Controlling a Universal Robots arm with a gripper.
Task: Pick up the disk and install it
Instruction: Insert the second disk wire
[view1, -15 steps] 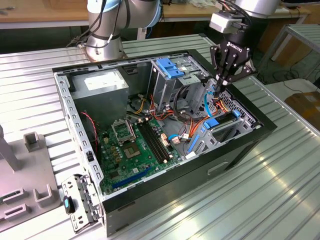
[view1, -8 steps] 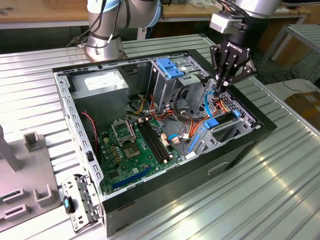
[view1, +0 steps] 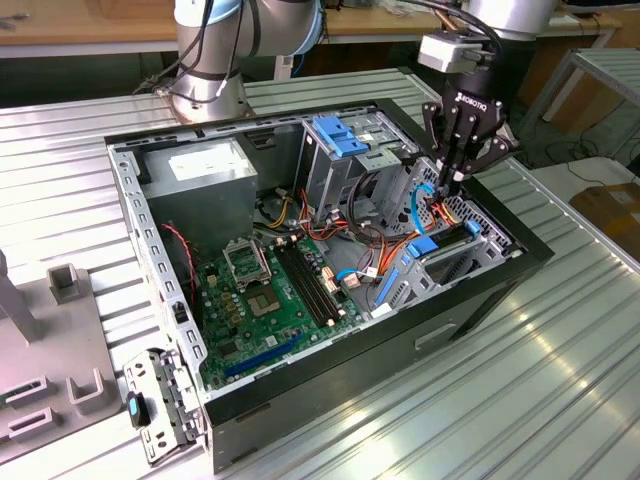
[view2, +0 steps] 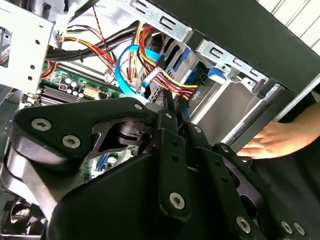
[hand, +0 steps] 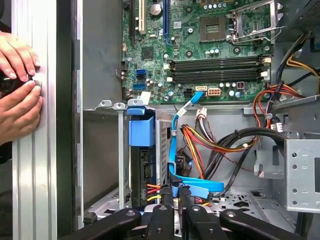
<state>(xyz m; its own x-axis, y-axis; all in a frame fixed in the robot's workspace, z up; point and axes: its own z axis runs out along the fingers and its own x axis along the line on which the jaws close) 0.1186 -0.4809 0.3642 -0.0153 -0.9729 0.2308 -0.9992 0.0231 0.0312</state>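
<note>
the gripper points straight down into the open computer case, fingers drawn narrow together at the cables beside the disk, which stands edgewise in its bay.

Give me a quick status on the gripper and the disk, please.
Gripper down inside the case, at the drive bay. Disk seated on edge in the bay, blue rail up. Cables close beside it; hands on the table edge.
</note>
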